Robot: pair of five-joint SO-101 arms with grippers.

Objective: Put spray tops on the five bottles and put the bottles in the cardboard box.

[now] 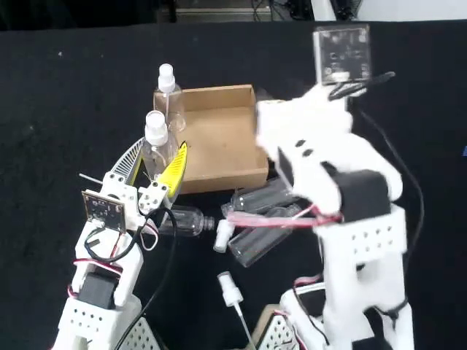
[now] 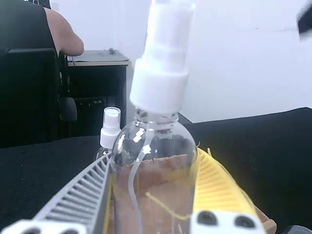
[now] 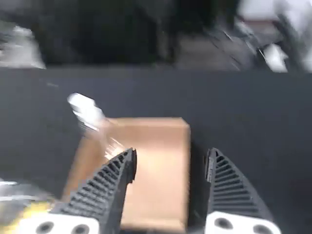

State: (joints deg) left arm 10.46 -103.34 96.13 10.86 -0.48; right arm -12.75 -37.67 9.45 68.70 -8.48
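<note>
- The black counter [image 1: 58, 95] carries everything.
- The cardboard box [image 1: 226, 179] sits in the middle, open on top.
- The right gripper [image 3: 168, 185] hangs just to the right of the box, fingers part open, holding nothing.
- The left gripper [image 1: 160, 157] squeezes a capped bottle [image 1: 155, 138]. It stands upright, just beside the box's left wall. This arm is nearer.
- A loose spray top [image 1: 230, 288] lies near the arms.

Your left tool [image 1: 162, 154] is ribbed matt plastic, and so is your right tool [image 3: 170, 155]. The bottle [image 2: 151, 175] in the left one is clear glossy plastic, and its top [image 2: 161, 73] is smooth white plastic. The box [image 1: 219, 142] is matt brown cardboard. The surface [image 1: 73, 95] looks like matt black cloth.
</note>
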